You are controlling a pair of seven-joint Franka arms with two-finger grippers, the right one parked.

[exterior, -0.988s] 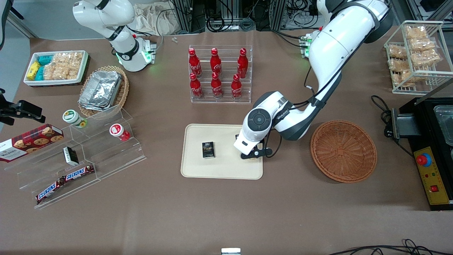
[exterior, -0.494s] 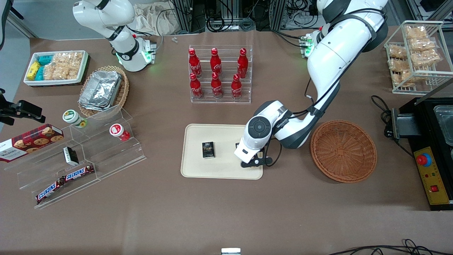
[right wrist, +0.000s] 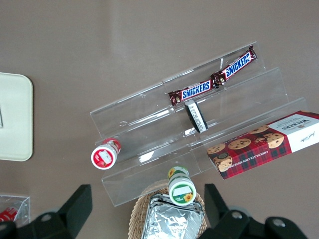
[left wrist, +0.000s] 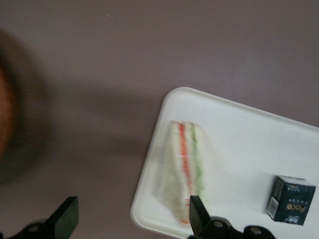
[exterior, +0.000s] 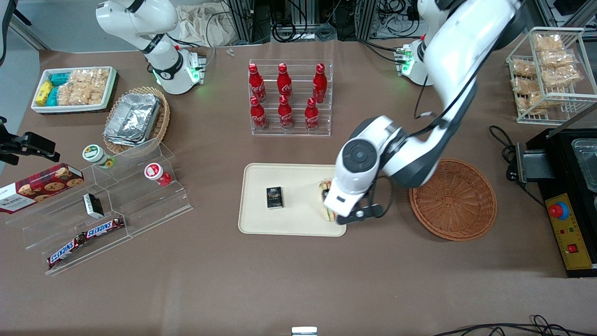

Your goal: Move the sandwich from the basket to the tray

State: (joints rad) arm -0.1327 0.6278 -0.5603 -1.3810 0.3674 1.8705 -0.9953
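The working arm has lifted and shifted a little toward the basket since the earlier pictures, uncovering what it had been hiding.

Taken across the front view from the parked arm's end: the cream tray [exterior: 261, 224] carries a small dark box [exterior: 274, 197], and at the tray's edge nearest the basket lies the sandwich [exterior: 326, 201], flat on the tray, its orange and green layers plain in the wrist view [left wrist: 185, 174]. The pincer [exterior: 357, 215] hangs above the desk [exterior: 298, 280] just beside that edge, spread wide and holding nothing; its fingertips [left wrist: 198, 211] stand clear of the wrap. Next comes the reddish-brown wicker basket [exterior: 452, 199], with nothing in it.

The placing looks done. To finish well, the arm should rise straight before travelling, so no finger catches the wrap and drags the wedge off the rim it sits close to.

Earlier the wrist covered that corner, lower down; now the sandwich shows free.
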